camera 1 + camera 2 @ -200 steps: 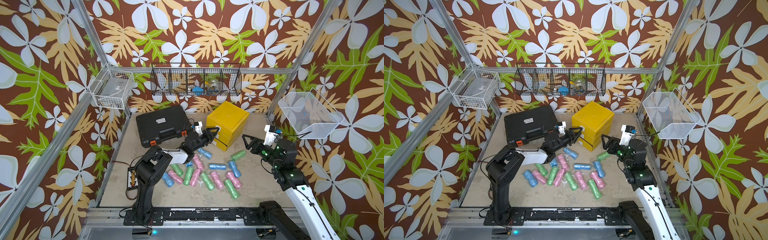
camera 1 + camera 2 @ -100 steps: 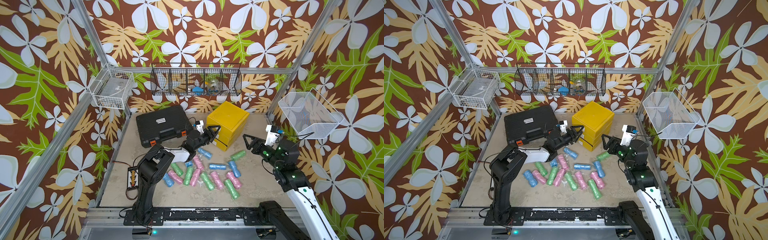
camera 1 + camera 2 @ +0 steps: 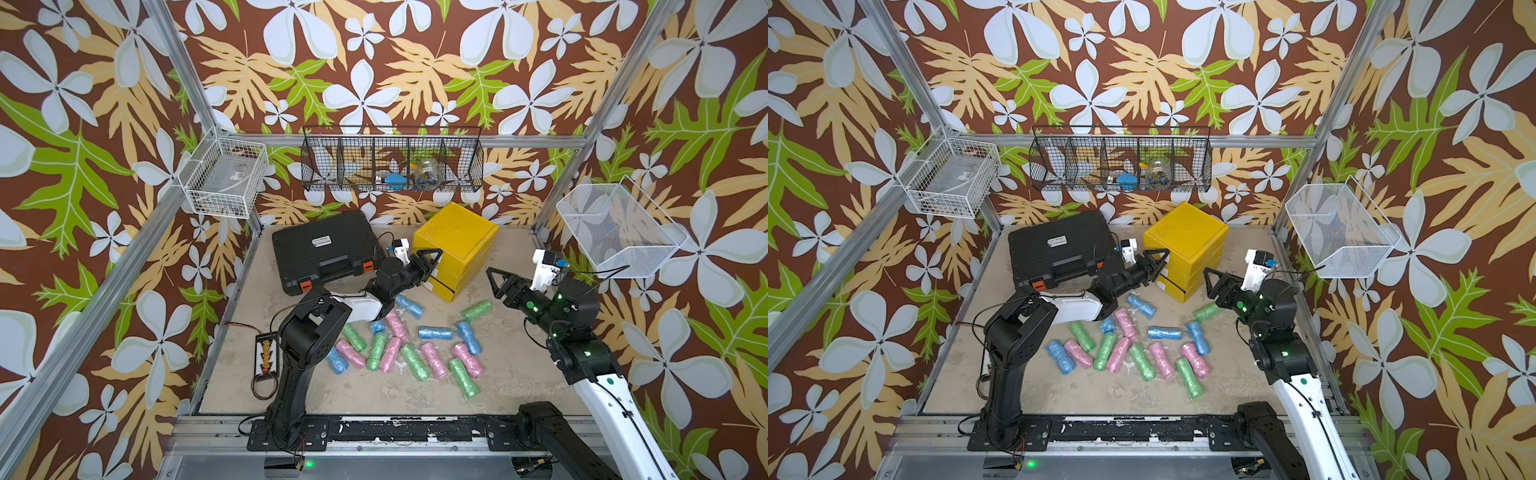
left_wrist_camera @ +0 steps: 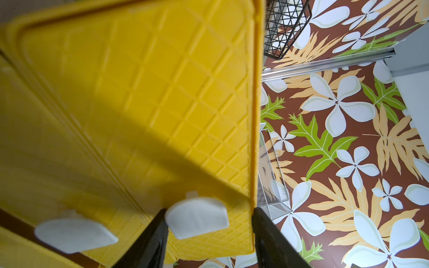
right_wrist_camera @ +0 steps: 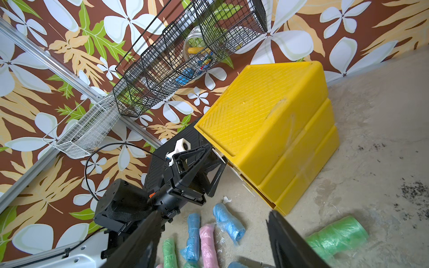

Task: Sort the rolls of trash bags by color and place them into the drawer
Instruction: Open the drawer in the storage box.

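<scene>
Left gripper (image 3: 434,266) was parked right up against the front of the yellow drawer unit (image 3: 457,232) with its jaws spread. In the left wrist view a white handle tab (image 4: 197,217) sat between its fingers (image 4: 148,241). One finger looked to be right at the tab and the other was clear of it, so nothing was pinched.

Right gripper (image 3: 491,284) hovered near the unit's right-hand side, apart from it, jaws wide as well and carrying nothing.

The drawer unit sat by the far edge of the worktop (image 3: 519,374), a bit toward the right, with a black case (image 3: 324,249) beside it in the far left corner.

All the rolls (image 3: 392,353) were lying loose around the middle of the worktop, pink, green and blue all mixed up. A blue roll (image 3: 409,305) lay just in front of the unit, and a green roll (image 3: 476,309) lay off on its own near the right gripper. Couldn't tell whether any drawer was cracked open.
</scene>
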`<action>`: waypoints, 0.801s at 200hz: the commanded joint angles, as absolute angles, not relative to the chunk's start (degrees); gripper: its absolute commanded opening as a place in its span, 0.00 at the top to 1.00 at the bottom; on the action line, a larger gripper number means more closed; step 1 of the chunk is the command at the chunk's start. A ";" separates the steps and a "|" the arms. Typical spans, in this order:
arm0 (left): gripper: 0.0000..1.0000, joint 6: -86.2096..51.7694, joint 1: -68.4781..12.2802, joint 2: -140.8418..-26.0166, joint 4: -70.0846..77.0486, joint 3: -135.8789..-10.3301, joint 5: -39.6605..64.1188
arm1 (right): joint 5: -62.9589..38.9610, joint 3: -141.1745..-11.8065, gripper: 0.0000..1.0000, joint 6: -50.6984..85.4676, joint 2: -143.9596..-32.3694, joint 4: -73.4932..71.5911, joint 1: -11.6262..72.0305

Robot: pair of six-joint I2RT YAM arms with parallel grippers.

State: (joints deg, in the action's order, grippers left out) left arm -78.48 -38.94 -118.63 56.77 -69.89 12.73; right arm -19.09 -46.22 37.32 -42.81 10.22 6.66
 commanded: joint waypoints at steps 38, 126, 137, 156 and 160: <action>0.51 -77.79 -39.02 -119.57 56.53 -70.93 12.56 | -18.16 -46.63 0.26 37.88 -42.63 8.67 6.59; 0.65 -78.00 -39.02 -116.35 58.41 -66.32 11.53 | -18.24 -44.43 0.26 38.10 -43.49 6.59 6.66; 0.65 -77.88 -39.01 -115.19 59.07 -64.52 11.19 | -18.05 -44.08 0.26 38.01 -43.82 6.05 6.62; 0.66 -77.99 -39.02 -113.13 60.24 -61.62 10.89 | -17.65 -43.61 0.27 37.64 -44.85 4.83 6.59; 0.66 -78.05 -39.02 -112.78 60.58 -61.10 10.91 | -17.59 -43.59 0.27 37.62 -45.18 4.55 6.60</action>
State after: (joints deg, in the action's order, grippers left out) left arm -79.37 -38.94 -114.74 58.04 -63.64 11.77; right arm -18.17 -43.83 37.52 -44.14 8.05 6.66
